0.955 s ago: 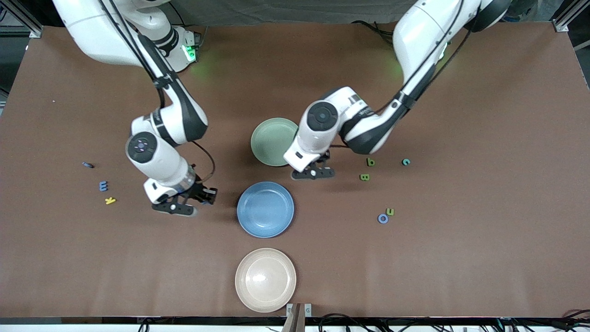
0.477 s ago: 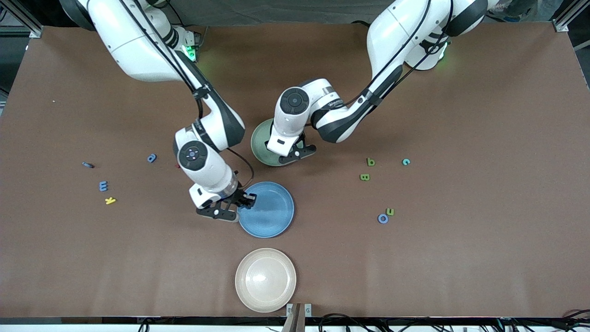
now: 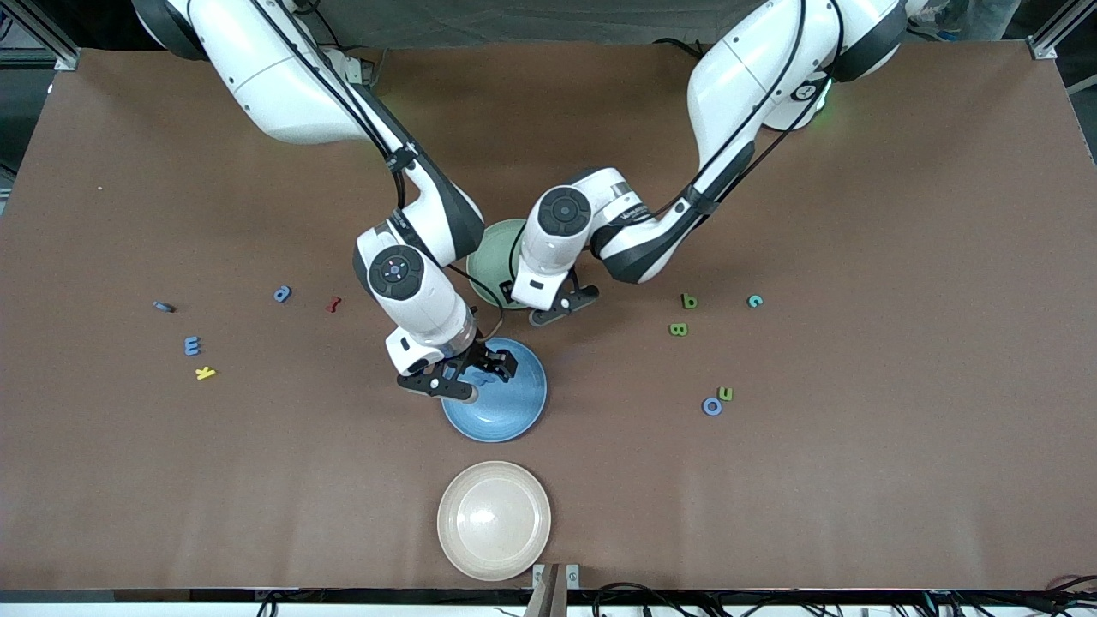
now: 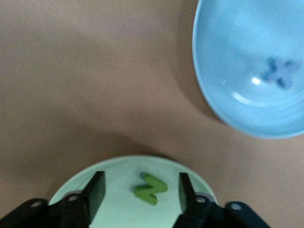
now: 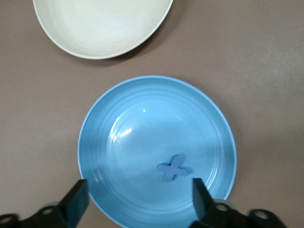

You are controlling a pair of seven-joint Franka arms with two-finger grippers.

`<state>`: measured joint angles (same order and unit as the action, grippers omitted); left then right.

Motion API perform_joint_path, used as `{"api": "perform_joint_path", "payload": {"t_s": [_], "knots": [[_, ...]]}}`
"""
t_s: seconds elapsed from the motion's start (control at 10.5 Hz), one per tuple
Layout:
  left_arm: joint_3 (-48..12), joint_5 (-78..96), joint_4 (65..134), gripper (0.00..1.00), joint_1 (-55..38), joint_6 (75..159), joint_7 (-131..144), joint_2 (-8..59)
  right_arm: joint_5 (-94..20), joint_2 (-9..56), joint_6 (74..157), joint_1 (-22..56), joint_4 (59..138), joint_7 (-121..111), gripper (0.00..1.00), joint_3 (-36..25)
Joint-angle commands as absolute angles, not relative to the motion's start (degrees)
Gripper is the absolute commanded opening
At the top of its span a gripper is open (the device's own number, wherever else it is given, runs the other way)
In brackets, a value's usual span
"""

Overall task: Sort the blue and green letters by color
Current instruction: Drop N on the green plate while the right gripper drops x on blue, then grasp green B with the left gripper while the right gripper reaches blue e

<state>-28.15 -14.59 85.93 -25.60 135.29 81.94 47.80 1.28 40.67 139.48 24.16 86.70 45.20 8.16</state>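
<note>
My right gripper hangs open over the blue plate. A blue x-shaped letter lies loose in that plate, between the jaws and below them. Over the green plate my left gripper is open, and a green letter lies on the plate between its fingers. On the table toward the right arm's end lie a blue a, a blue E and a blue piece. Toward the left arm's end are a green b, a green B, a green u and a blue o.
A cream plate stands nearest the front camera, in line with the blue one. A yellow k lies by the blue E, a dark red letter beside the blue a, and a teal c next to the green b.
Both arms swung in to the plates, the right to the blue, the left to the green. Both grippers opened, and a letter now lies in each plate.
</note>
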Motion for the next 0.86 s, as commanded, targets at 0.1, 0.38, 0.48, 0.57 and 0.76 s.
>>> {"api": "perform_joint_path", "payload": {"t_s": [0.1,0.38,0.48,0.57,0.76], "knots": [[-28.2,-16.3,86.5,1.00,-18.6,131.3,69.5,44.5,1.4,39.3,136.1,19.0,86.7,45.8,1.00,7.6],[-28.2,-16.5,86.7,1.00,-12.3,126.8,49.5,43.7,1.6,31.9,134.0,10.4,97.4,45.4,1.00,7.6],[-28.2,-18.2,86.8,1.00,-11.0,125.0,44.6,43.5,1.6,28.9,133.4,7.4,101.2,45.4,1.00,7.7],[-28.2,-20.7,87.4,1.00,-9.2,122.5,42.2,43.4,1.6,25.6,132.4,4.4,105.2,45.4,1.00,7.6],[-28.3,-26.3,90.6,1.00,-6.5,121.6,39.2,42.6,1.8,22.8,132.6,-0.9,112.0,45.7,1.00,7.6]]}}
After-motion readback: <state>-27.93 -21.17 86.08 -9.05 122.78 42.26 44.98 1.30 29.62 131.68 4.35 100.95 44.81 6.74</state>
